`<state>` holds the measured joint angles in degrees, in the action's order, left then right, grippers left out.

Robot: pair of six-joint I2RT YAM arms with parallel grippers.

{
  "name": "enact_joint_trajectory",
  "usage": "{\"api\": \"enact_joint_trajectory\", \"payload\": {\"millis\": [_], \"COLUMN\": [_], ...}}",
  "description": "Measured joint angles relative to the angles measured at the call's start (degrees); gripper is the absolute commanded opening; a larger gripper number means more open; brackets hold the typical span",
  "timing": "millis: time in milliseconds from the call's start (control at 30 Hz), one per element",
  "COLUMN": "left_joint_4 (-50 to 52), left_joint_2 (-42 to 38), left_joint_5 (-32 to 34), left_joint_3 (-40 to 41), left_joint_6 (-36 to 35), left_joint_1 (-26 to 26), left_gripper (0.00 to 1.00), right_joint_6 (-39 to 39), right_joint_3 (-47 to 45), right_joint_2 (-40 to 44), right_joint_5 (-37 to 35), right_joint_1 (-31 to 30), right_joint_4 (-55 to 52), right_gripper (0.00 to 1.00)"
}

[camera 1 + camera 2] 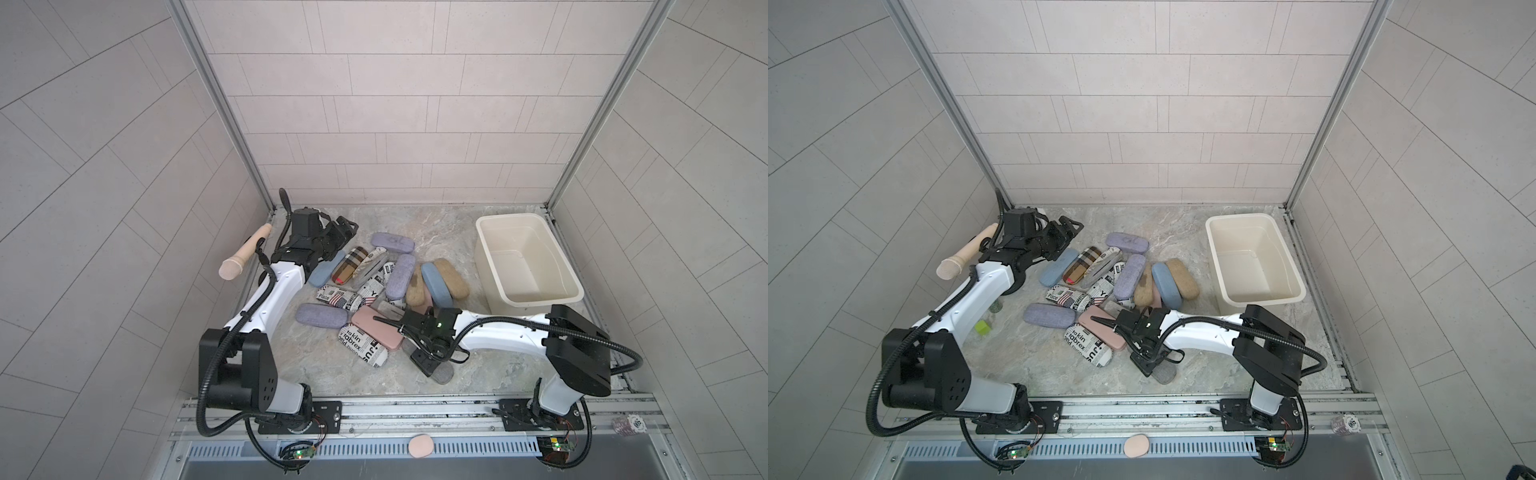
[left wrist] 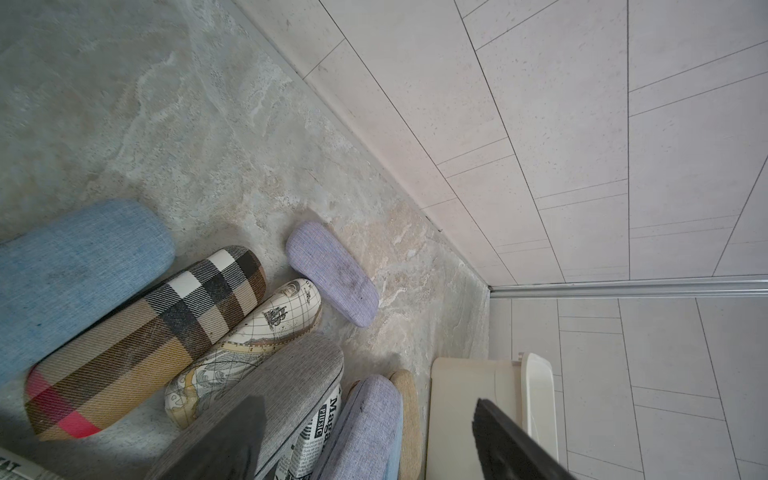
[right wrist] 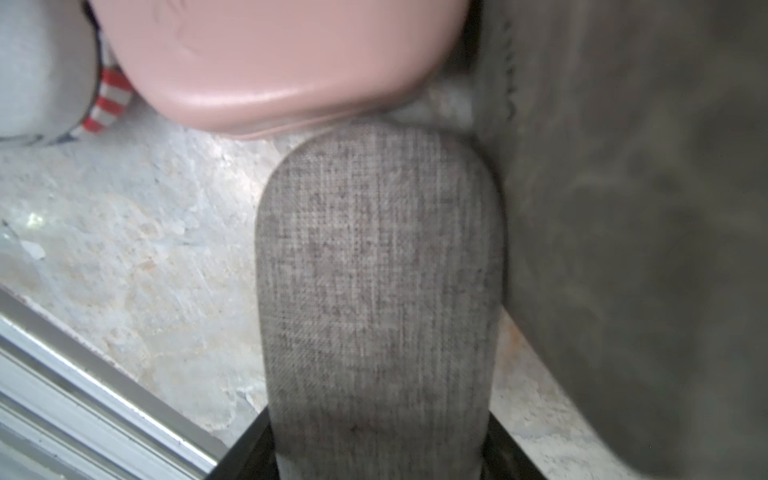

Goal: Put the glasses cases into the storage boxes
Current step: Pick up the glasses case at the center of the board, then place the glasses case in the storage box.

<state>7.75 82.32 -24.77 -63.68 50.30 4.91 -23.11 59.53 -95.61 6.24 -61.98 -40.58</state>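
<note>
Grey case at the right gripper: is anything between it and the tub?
Nothing visible does. Bare table lies between the grey case and the tub; the tan case and its neighbours lie off to the side. Only the tub's near wall needs clearing.

A cream-white rectangular tub (image 1: pixel 536 278) is seen upright and empty at the far right. Assorted glasses cases (image 1: pixel 399 276) are heaped just beside it. One grey fabric case (image 1: pixel 442 374) is set nearer, seemingly flat.

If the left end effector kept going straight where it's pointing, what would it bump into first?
Probably the rearmost lilac glasses case ahead, though depth is unclear: it might land on the table beside it.
</note>
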Motion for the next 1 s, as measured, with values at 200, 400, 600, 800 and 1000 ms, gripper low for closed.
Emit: {"api": "enact_joint_trajectory", "payload": {"millis": [200,400,600,800,1000], "left_joint_4": [-1.22,-1.84,-3.23,-4.33,-4.50], "left_joint_2": [0.00,0.00,0.44,0.94,1.01], "left_joint_5": [-1.09,-1.84,-3.78,-5.07,-6.05], "left_joint_3": [0.00,0.00,0.00,0.00,-0.02], "left_joint_6": [-0.42,-0.44,-0.39,-0.37,-0.42], "left_joint_1": [0.00,0.00,0.04,0.68,3.19], "left_gripper": [0.86,0.86,0.86,0.85,0.85], "right_joint_6": [1.49,2.25,2.25,1.92,2.27], "right_joint_3": [0.74,1.88,4.33,5.66,11.47], "right_joint_2": [1.64,4.57,10.23,13.18,13.62], "right_joint_5": [-0.90,-3.08,-6.88,-9.70,-12.70], "right_joint_1": [-0.02,0.00,0.11,0.63,1.68], "right_joint_4": [-2.19,-5.68,-8.74,-11.19,-13.77], "right_gripper": [0.53,0.54,0.55,0.54,0.54]}}
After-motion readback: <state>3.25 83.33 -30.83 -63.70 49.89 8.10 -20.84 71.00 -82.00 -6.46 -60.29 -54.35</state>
